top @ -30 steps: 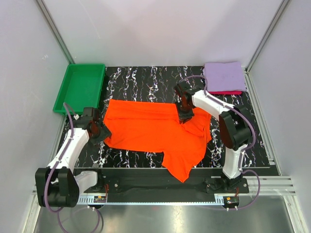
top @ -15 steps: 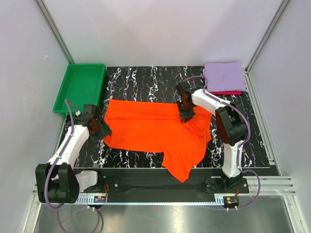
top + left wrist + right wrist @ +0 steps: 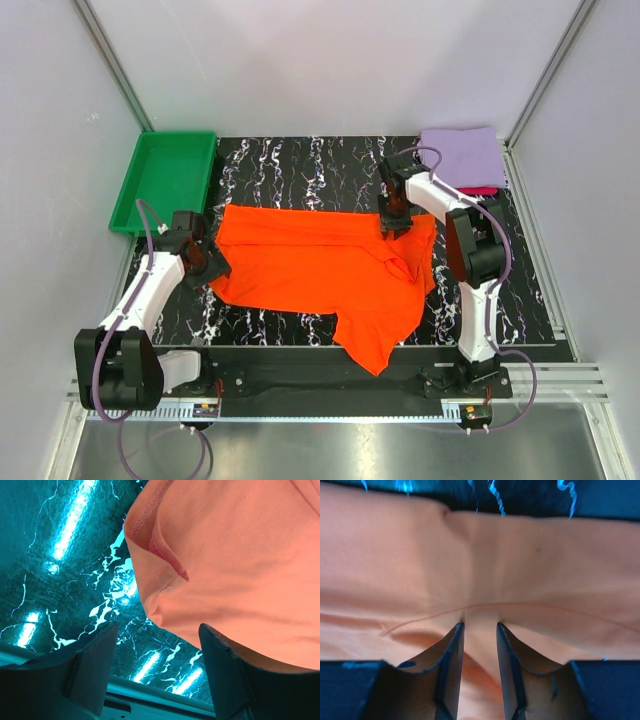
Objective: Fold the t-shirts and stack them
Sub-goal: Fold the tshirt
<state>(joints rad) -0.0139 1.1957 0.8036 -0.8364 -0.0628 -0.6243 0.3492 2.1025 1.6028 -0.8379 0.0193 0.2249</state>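
Right claw (image 3: 479, 624) was partly open over the orange shirt (image 3: 320, 270), up at the shirt's 2 o'clock corner, the cloth loose beneath its fingers! Left claw (image 3: 157, 626) hung spread wide at the 9 o'clock hem, straddling a turned-over corner, nothing in it. Orange shirt lay across the middle of the table (image 3: 290, 165), one flap trailing toward 5 o'clock at the near edge. Purple shirt (image 3: 462, 155) sat folded on the pink shirt (image 3: 475, 190) at 1 o'clock, well apart. The step looked like squaring the cloth for a fold. Done well, it wanted the left claw to bite both layers at that hem corner, then both ends lifted level and drawn taut, so nothing bunched
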